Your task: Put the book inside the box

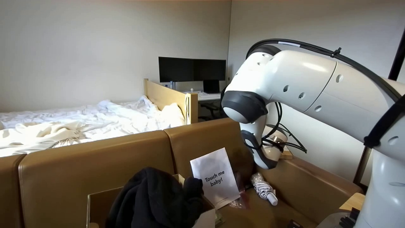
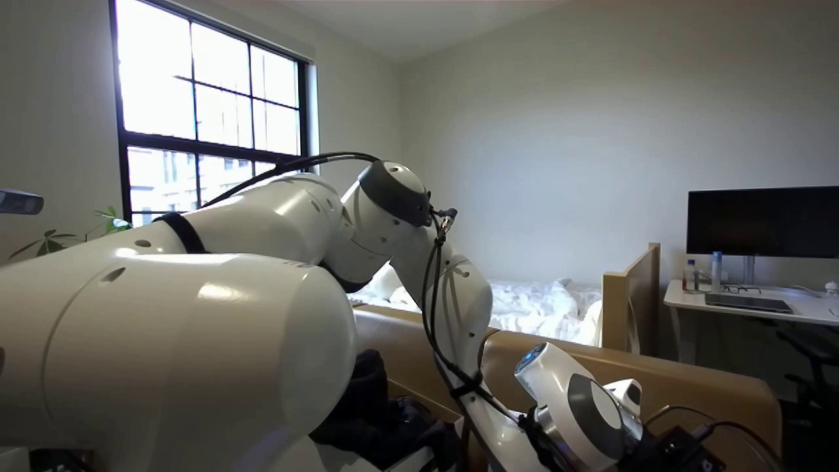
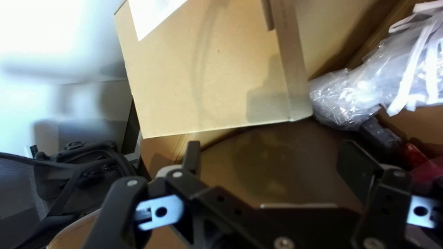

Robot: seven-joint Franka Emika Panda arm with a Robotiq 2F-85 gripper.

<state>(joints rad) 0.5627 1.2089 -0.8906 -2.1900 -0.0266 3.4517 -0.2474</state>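
Above the armrest end of the brown sofa, the pincer is standing wide, its fingers holding nothing between them. Just beyond them in the wrist view, a flat tan-brown object, taken as the book, is presenting its near edge and one narrow side; whether any contact is occurring cannot be told. The task is seemingly standing at the grasp, with carrying and placing pending. The next move is probably calling for the fingers to be set astride the book's thin edge, one on each face, before closing; a broad cover met flat would likely be sliding away. Close to the book's narrow side, a plastic-wrapped bundle is lying and may be crowding one finger. In an exterior view, a white printed sheet is tilting at the edge of the box and could be getting knocked as the book crosses. Over the box's mouth, in both exterior views, black cloth is bulging, leaving room for the book in doubt. Behind the sofa, a bed, a dark monitor and an office chair are forming the background.
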